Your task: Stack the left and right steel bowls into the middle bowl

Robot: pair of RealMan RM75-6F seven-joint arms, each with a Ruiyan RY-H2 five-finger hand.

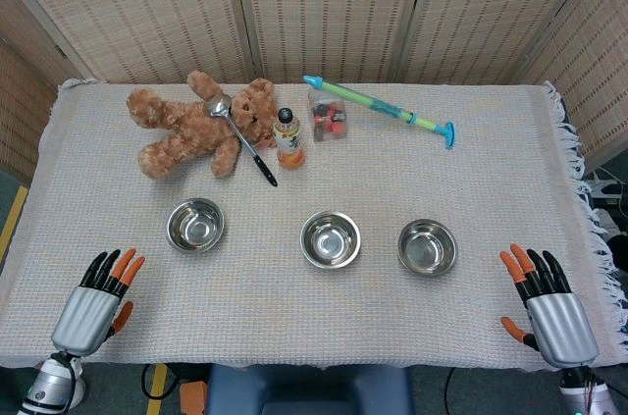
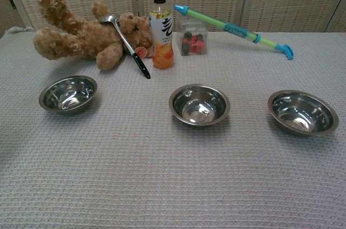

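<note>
Three steel bowls stand in a row on the woven cloth: the left bowl (image 1: 195, 225) (image 2: 68, 94), the middle bowl (image 1: 330, 239) (image 2: 199, 104) and the right bowl (image 1: 427, 246) (image 2: 303, 112). All are upright, apart and hold nothing. My left hand (image 1: 95, 302) is held above the table's near left corner, fingers spread, holding nothing, well short of the left bowl. At the near right corner my right hand (image 1: 546, 303) is held up the same way, to the right of the right bowl. Neither hand shows in the chest view.
Behind the bowls lie a brown teddy bear (image 1: 201, 123) (image 2: 86, 34) with a ladle (image 1: 243, 140) (image 2: 125, 42) across it, an orange drink bottle (image 1: 287, 138) (image 2: 161, 31), a small clear box of pieces (image 1: 328, 118) (image 2: 192, 42) and a green and blue water squirter (image 1: 381, 109) (image 2: 235, 30). A bamboo screen stands behind the table.
</note>
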